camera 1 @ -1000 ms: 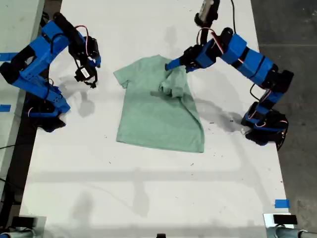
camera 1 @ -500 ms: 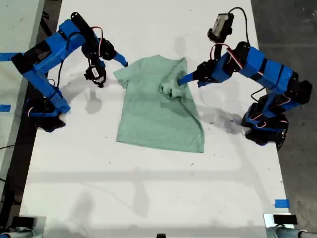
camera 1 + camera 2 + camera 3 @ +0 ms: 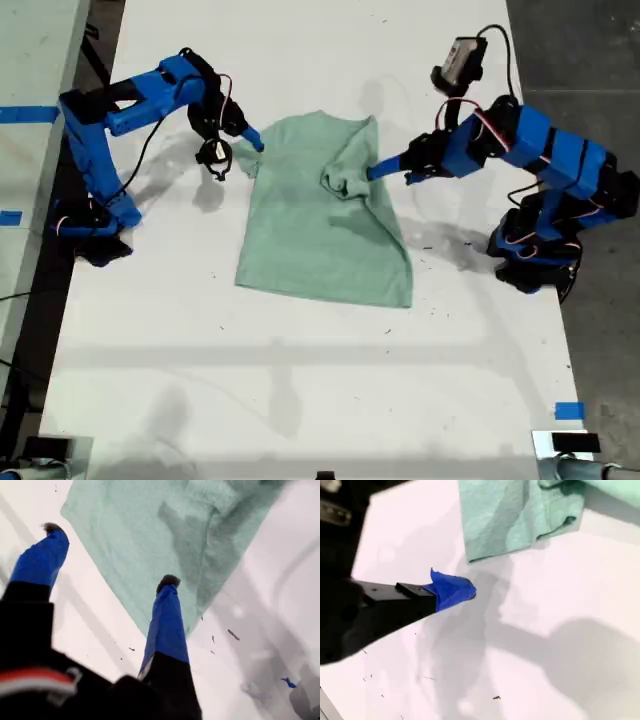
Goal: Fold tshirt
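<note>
One sleeve of the tshirt (image 3: 320, 215) is folded in; the other's still out. My first gripper (image 3: 107, 555) is spread; my second gripper's (image 3: 452, 591) state I cannot tell.

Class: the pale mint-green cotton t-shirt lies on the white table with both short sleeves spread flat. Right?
Not both. The exterior view shows the pale mint-green cotton t-shirt on the white table with one sleeve flat at that view's left; the other sleeve is bunched inward.
</note>
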### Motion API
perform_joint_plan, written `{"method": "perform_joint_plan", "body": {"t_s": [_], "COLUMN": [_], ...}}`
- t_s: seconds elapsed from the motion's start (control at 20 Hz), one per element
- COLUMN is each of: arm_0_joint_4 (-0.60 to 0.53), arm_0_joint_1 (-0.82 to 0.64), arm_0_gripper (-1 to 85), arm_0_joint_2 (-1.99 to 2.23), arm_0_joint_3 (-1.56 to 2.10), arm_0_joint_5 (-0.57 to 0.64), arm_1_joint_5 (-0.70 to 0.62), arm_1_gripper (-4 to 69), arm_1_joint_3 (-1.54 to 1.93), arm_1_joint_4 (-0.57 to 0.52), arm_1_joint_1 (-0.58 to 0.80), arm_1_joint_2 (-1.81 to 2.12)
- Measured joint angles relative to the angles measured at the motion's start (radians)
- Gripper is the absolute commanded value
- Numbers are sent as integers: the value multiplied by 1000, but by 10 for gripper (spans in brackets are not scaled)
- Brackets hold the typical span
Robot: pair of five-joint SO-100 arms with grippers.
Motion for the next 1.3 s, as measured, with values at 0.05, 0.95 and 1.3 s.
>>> {"method": "perform_joint_plan", "body": {"t_s": [0.05, 0.95, 1.3], "arm_0_joint_4": [-18, 92, -21], "arm_0_joint_1": [-15, -37, 202], "arm_0_gripper": [322, 0, 0], "arm_0_joint_2": [-34, -123, -78], "arm_0_joint_3": [-12, -242, -480], "arm_0_joint_5": [8, 34, 94], "arm_1_joint_5": [11, 103, 103], "arm_1_gripper": [320, 238, 238], "arm_1_joint_3": [25, 282, 290], "arm_1_joint_4": [-2, -41, -43], "arm_1_joint_1": [-11, -52, -52], "arm_1_joint_2": [29, 334, 334]}}
